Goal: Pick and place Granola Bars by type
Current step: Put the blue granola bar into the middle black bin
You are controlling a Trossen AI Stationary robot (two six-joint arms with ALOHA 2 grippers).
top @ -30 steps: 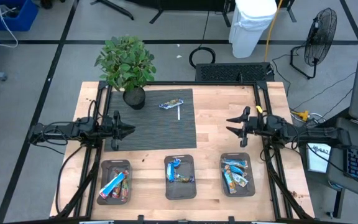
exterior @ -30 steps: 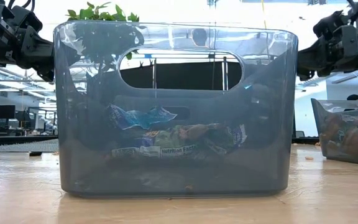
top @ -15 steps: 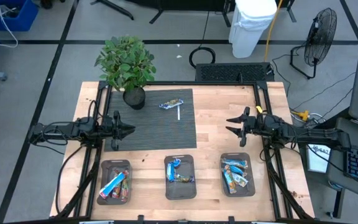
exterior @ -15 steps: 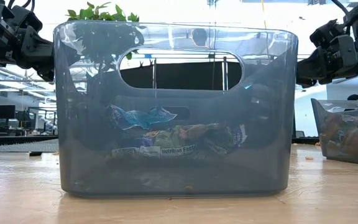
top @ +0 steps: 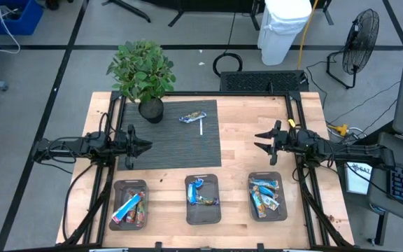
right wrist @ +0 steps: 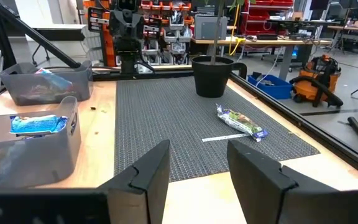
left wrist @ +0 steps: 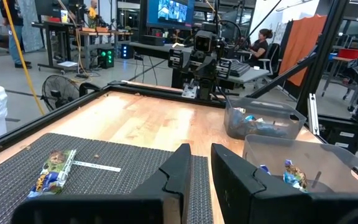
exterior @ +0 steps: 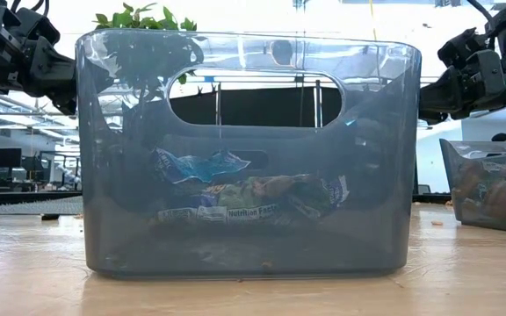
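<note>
One granola bar lies unsorted on the black mat. The left gripper, fingers narrowly parted, and the right gripper, fingers spread, both hover empty. Next, I judge, one must reach for that bar and carry it to its matching bin.

- From table height, the middle bin fills my view; most of the mat and the loose bar behind it are hidden.
- My right-hand bin is cut off by the edge.
- Bars overhead: print too small to read.
</note>
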